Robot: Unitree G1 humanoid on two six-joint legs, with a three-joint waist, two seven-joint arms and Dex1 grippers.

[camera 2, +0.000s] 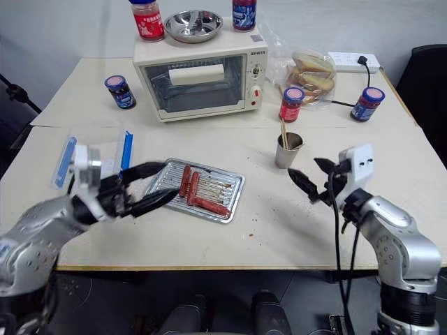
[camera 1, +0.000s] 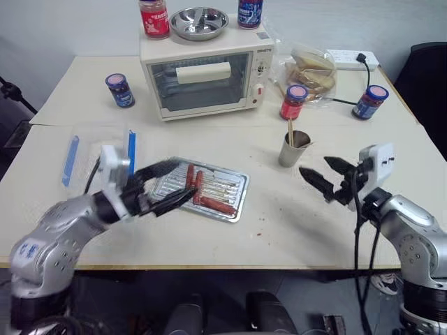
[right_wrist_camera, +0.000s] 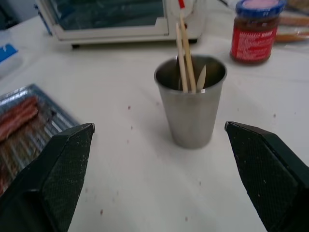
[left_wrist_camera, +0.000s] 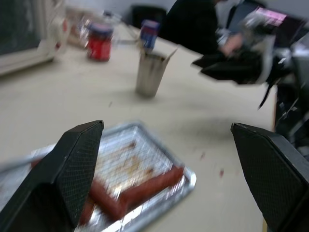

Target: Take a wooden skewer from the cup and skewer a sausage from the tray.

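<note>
From the head camera I take the tray (camera 1: pixel 236 202) as my landmark, a shallow silvery pan near the front middle of the table (camera 1: pixel 279 230). To the tray's left lies a clear box with blue clips (camera 1: pixel 98 157). My left gripper (camera 1: pixel 164 190) hovers over the tray's left edge, its two black fingers spread apart and holding nothing. In the tray lie three sausages (camera 1: pixel 198 185), two side by side running front to back and a third slanting across their near ends. Behind the tray stands a white toaster oven (camera 1: pixel 206 77) with a steel bowl (camera 1: pixel 199 22) on top. Right of the tray, a little further back, stands the cup (camera 1: pixel 294 149), with wooden skewers (right_wrist_camera: pixel 186 57) sticking up out of its rim; I count at least two, leaning together. A blue-lidded jar (camera 1: pixel 294 102) stands just behind the cup. Further right of the tray, near the cup but not touching it, my right gripper (camera 1: pixel 327 176) points toward the cup with fingers wide apart and empty.
</note>
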